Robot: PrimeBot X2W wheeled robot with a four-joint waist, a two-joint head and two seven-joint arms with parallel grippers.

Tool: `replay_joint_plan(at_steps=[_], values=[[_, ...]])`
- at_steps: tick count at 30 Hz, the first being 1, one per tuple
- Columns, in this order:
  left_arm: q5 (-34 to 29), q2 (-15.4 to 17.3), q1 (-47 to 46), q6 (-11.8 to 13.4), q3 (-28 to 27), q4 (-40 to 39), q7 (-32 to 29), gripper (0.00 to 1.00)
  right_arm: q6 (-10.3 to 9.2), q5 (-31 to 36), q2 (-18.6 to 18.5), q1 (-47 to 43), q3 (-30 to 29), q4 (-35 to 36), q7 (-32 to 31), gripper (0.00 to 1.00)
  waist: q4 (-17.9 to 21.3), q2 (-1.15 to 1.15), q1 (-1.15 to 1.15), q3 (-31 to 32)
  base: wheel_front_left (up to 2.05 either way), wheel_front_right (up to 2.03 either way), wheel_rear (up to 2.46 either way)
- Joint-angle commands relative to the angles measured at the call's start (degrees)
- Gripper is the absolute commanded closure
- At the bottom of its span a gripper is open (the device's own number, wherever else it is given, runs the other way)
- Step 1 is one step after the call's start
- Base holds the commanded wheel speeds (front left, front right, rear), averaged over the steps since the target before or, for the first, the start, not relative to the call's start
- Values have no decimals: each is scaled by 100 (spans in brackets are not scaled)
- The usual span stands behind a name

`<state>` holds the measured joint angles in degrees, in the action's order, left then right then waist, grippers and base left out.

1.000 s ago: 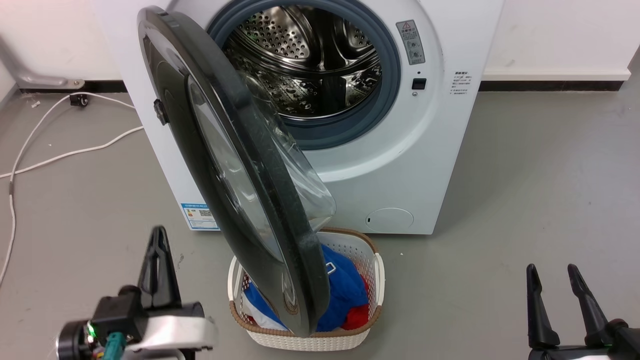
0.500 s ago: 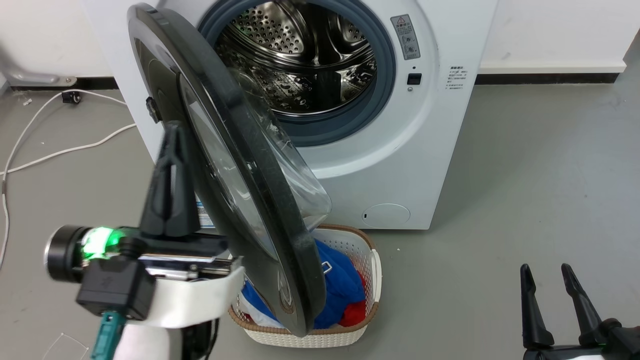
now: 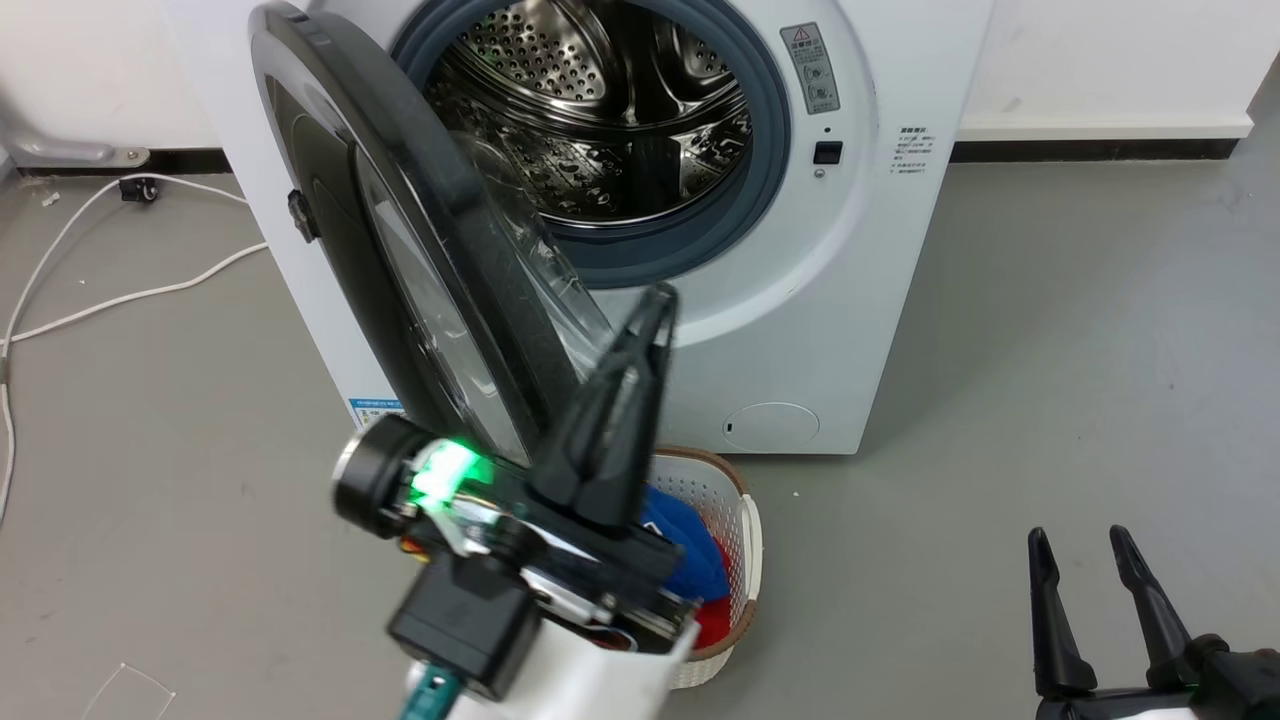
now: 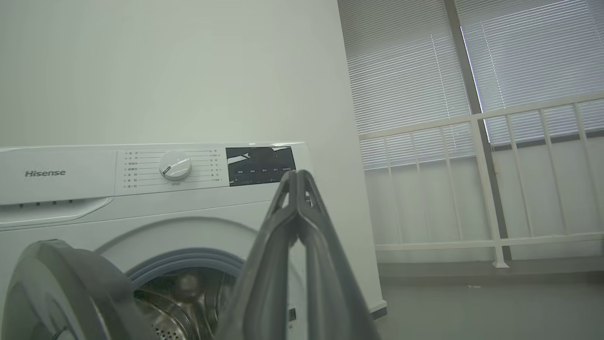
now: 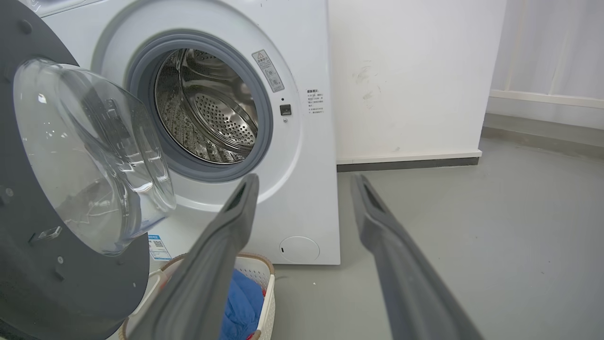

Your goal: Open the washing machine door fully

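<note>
The white washing machine (image 3: 800, 300) stands against the wall with its steel drum exposed. Its washing machine door (image 3: 400, 250), a black disc with a bulging glass bowl, hangs from the left hinge about half open, edge-on to me. My left gripper (image 3: 658, 300) is raised and shut on nothing, its fingers overlapping the glass bowl side of the door; contact cannot be told. In the left wrist view the shut left gripper (image 4: 297, 175) points at the machine's (image 4: 61, 174) control panel, with the door (image 4: 61, 283) at lower left. My right gripper (image 3: 1090, 540) rests open low at the right, apart from the door (image 5: 47, 274).
A white laundry basket (image 3: 745, 520) with blue and red clothes sits on the floor under the door's lower edge. White cables (image 3: 100, 300) trail over the floor to the left of the machine. A white railing (image 4: 495, 189) stands to the machine's right.
My left arm has risen and swung right, from beside the door's outer face to in front of its inner glass side. The door and right gripper have hardly moved; the camera shifted slightly.
</note>
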<state>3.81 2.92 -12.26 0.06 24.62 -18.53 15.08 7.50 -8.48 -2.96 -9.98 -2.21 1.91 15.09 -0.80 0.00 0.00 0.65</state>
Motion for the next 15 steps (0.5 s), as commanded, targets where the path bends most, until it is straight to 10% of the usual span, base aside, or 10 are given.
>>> replay_joint_plan(at_steps=[1,15], values=[[21,-5,-48,2,84,42,14,100,-1,25,16,57,13,-2,10,0,2,0,0,-3,0,0,0],[83,-4,109,-148,1483,583,14,100,-1,40,16,104,82,-17,10,0,-46,0,0,10,0,0,0]])
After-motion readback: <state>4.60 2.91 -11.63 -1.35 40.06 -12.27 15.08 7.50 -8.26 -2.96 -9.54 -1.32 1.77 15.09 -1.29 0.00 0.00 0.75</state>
